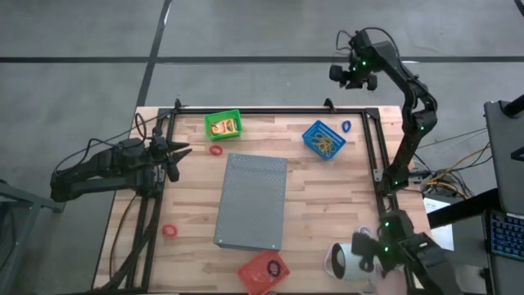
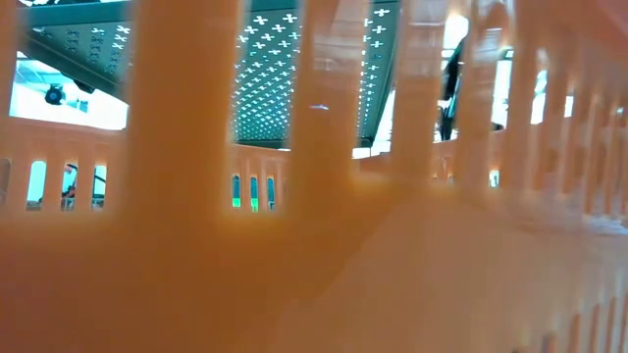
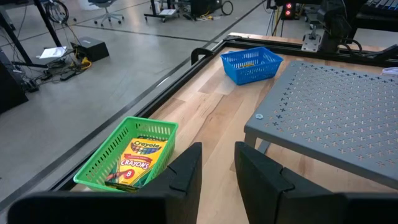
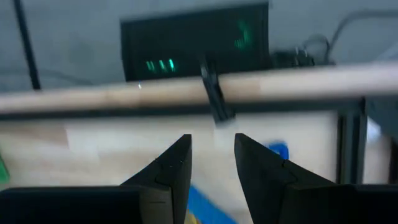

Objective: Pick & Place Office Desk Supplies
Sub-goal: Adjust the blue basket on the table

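left jaws: left gripper (image 3: 216,169) part open, a narrow gap between the fingers, nothing in it; hovers high at the table's left edge, pointing across toward the green basket (image 1: 223,124)
right jaws: right gripper (image 4: 211,163) part open, empty; held high beyond the table's far right corner, past the frame rail (image 4: 186,90)
crayon box: yellow crayon box (image 3: 138,160) lies flat in the green basket, already sorted by the look of it
rubber bands: tan bands (image 1: 326,142) in the blue basket (image 1: 322,138), far right
loose rings: red ring (image 1: 216,150) just beside the green basket; another red ring (image 1: 169,231) near the left edge; blue ring (image 1: 346,126) by the blue basket, near the rail
red basket: red basket (image 1: 264,271) at the near edge, dark ring inside; it blocks the low view
why so: each basket seems to take one kind; loose rings likely still to place
obstacle: grey slab (image 1: 253,201) stands raised mid-table, splits left from right
open room: bare wood either side of the slab; left arm has a clear run to the nearer red ring
edges: blue ring sits tight to the rail, little side room
other: white cylinder (image 1: 350,260) at the near right corner
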### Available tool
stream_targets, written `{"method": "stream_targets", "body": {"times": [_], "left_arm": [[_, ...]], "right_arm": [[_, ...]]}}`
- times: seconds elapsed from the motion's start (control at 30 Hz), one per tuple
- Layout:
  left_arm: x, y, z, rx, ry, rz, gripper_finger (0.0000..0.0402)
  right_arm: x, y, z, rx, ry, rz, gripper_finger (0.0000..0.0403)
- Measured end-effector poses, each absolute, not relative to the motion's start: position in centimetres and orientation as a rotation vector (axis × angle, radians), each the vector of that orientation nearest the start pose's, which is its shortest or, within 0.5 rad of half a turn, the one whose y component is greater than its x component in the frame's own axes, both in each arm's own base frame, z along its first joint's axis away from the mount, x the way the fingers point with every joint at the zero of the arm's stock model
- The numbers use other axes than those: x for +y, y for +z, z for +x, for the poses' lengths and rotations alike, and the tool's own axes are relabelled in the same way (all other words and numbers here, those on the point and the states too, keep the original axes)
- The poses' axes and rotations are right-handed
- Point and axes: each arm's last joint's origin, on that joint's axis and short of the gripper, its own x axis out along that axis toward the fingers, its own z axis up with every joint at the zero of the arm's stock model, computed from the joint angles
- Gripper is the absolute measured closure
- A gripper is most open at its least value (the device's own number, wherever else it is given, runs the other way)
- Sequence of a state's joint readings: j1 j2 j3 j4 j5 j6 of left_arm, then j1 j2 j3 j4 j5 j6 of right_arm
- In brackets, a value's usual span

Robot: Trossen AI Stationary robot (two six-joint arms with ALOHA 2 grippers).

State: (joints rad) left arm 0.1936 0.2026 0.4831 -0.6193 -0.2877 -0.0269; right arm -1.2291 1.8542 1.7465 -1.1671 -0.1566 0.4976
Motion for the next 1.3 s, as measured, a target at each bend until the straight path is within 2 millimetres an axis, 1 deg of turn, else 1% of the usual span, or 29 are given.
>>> {"method": "stream_targets", "body": {"times": [0.17, 0.33, 0.43, 0.53, 0.63, 0.67, 0.7, 0.8, 1.0, 1.07, 1.17, 1.23, 1.3], "left_arm": [[2.2, 25.0, 6.7, 0.335, 0.481, -0.01, 0.0303], [2.2, 25.0, 6.7, 0.335, 0.481, -0.01, 0.0303], [2.2, 25.0, 6.7, 0.335, 0.481, -0.01, 0.0303], [2.2, 25.0, 6.7, 0.335, 0.481, -0.01, 0.0303], [2.2, 25.0, 6.7, 0.335, 0.481, -0.01, 0.0303], [2.2, 25.0, 6.7, 0.335, 0.481, -0.01, 0.0303], [2.2, 25.0, 6.7, 0.335, 0.481, -0.01, 0.0303], [2.2, 25.0, 6.7, 0.335, 0.481, -0.01, 0.0303], [2.2, 25.0, 6.7, 0.335, 0.481, -0.01, 0.0303], [2.2, 25.0, 6.7, 0.335, 0.481, -0.01, 0.0303], [2.2, 25.0, 6.7, 0.335, 0.481, -0.01, 0.0303], [2.2, 25.0, 6.7, 0.335, 0.481, -0.01, 0.0303], [2.2, 25.0, 6.7, 0.335, 0.481, -0.01, 0.0303]], "right_arm": [[-36.9, 30.5, 12.2, 0.624, -1.223, 1.164, 0.0284], [-38.3, 30.8, 11.3, 0.516, -1.245, 1.105, 0.0284], [-39.0, 29.4, 10.8, 0.563, -1.254, 1.128, 0.0284], [-39.7, 27.3, 10.4, 0.676, -1.23, 1.126, 0.0284], [-40.2, 25.1, 10.2, 0.786, -1.171, 1.14, 0.0284], [-40.4, 24.7, 10.1, 0.78, -1.137, 1.159, 0.0284], [-40.5, 24.7, 10.1, 0.783, -1.118, 1.15, 0.0284], [-40.7, 25.6, 10.3, 0.786, -1.106, 1.058, 0.0284], [-41.3, 26.6, 10.4, 0.747, -1.115, 1.015, 0.0284], [-41.2, 27.0, 10.4, 0.747, -1.105, 1.021, 0.0284], [-40.5, 27.8, 10.2, 0.833, -1.059, 1.016, 0.0284], [-39.8, 29.1, 10.1, 0.911, -1.005, 0.975, 0.0284], [-38.7, 30.2, 10.1, 0.989, -0.95, 0.969, 0.0284]]}}
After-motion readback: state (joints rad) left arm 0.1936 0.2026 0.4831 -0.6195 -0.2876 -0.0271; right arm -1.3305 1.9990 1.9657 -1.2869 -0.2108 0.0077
